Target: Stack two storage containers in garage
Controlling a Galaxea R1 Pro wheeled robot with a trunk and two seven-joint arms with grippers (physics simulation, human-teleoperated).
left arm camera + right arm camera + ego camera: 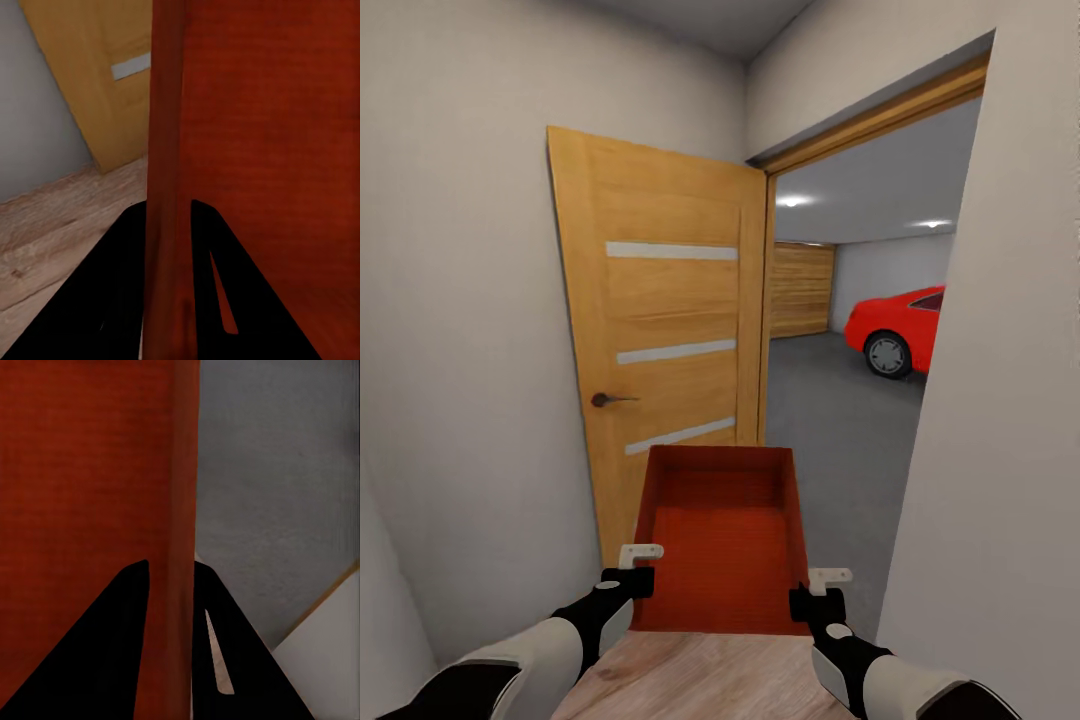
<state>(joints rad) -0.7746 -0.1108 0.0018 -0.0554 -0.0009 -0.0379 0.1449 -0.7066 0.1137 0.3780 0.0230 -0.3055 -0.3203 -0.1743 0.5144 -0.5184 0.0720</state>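
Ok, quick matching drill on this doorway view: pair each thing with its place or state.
Things:
1. storage container
2. wooden door
3. red car
4. left gripper

Places/states:
A. parked on the grey garage floor
B. swung open against the wall
C. clamped on a thin orange-red wall
D. carried between both arms

Pairs: 1-D, 2-B, 3-A, 4-C

container [725,545]: orange-red open bin, level, held up by both side walls at the doorway
garage floor [840,400]: dark grey, beyond the open door, red car parked on it
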